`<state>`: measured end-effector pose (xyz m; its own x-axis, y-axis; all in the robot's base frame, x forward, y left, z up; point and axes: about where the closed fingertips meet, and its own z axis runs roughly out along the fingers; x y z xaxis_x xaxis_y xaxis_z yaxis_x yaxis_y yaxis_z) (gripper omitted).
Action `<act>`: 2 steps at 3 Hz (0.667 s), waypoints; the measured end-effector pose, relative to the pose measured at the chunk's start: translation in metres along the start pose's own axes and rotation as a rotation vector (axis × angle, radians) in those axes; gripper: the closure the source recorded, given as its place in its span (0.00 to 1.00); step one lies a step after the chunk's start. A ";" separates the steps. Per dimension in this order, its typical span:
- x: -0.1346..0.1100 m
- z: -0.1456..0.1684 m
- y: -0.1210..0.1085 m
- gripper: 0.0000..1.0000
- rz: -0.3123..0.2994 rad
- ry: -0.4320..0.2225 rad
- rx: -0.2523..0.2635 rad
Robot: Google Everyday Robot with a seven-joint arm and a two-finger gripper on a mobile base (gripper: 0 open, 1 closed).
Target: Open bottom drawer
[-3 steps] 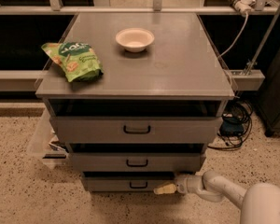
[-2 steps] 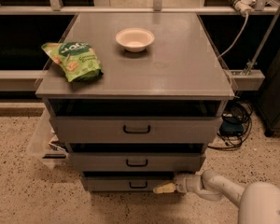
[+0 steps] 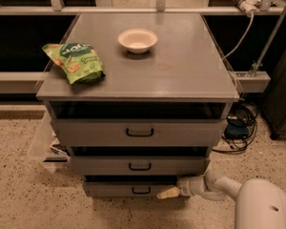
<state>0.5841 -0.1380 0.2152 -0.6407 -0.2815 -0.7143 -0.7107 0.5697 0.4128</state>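
Observation:
The bottom drawer (image 3: 114,189) is the narrowest grey front at the foot of the cabinet, with a small black loop handle (image 3: 141,190). It looks slightly open, with a dark gap above it. My gripper (image 3: 168,192) reaches in from the lower right on a white arm (image 3: 219,187). Its pale fingers (image 3: 170,192) lie against the drawer front just right of the handle, not around it.
Above are the mid-sized drawer (image 3: 95,166) and the widest drawer (image 3: 86,133). On the cabinet top (image 3: 181,66) lie a green snack bag (image 3: 75,62) and a white bowl (image 3: 137,40). Cables (image 3: 238,128) lie on the floor at right. A clear bin (image 3: 40,144) stands at left.
My gripper has barely moved at the bottom drawer front. The bottom drawer has come out slightly.

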 end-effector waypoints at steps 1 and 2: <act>0.000 0.000 0.000 0.00 0.000 0.000 0.000; 0.019 -0.005 0.019 0.00 -0.029 0.110 -0.063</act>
<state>0.5569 -0.1366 0.2117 -0.6453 -0.3822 -0.6614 -0.7439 0.5114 0.4303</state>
